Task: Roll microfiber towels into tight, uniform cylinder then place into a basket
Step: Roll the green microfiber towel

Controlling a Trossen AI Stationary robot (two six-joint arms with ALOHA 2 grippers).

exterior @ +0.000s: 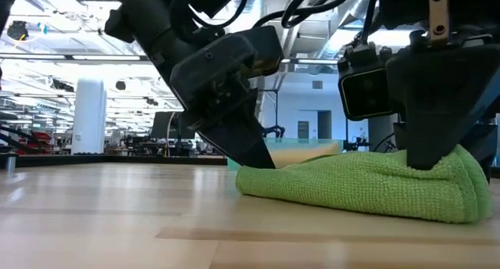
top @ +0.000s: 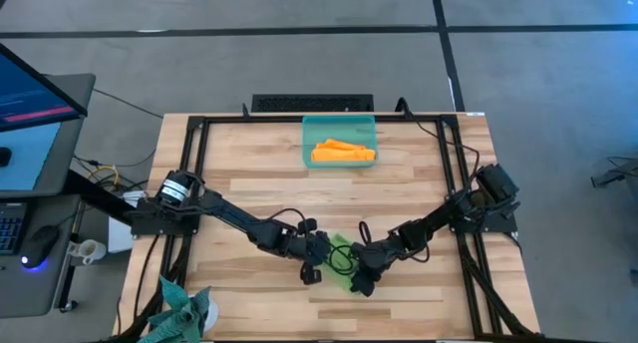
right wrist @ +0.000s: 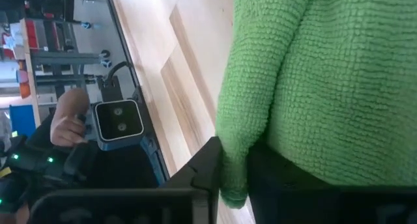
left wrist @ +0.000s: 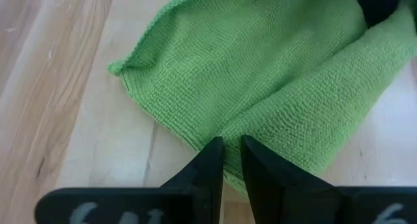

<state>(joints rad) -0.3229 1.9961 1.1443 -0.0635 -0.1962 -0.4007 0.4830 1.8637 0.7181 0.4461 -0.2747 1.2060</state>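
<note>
The lime green towel (top: pixel 344 253) lies partly folded on the table near its near edge, between my two grippers; the low view shows it as a low lump (exterior: pixel 367 187). My left gripper (top: pixel 313 266) is shut on its left end and my right gripper (top: pixel 361 276) on its right end. The orange towel (top: pixel 343 152) lies bunched inside the teal basket (top: pixel 309 134) at the table's far middle. My left gripper pinches a folded edge of the green towel (left wrist: pixel 232 142) between its two fingers, which slant down at the towel's left end (exterior: pixel 262 163). The towel lies on the table. My right gripper pinches a thick fold of the green towel (right wrist: pixel 236 165) between its two fingers, coming from above at the towel's right end (exterior: pixel 426 163). The fold wraps over one finger (right wrist: pixel 210 162). The towel rests on the table.
A dark teal-grey cloth (top: pixel 184 308) lies at the table's near left corner. Black frame rails (top: pixel 194 173) run along the table's sides. A monitor and a keyboard (top: pixel 15 124) stand left of the table. Bare wood lies between the towel and the basket.
</note>
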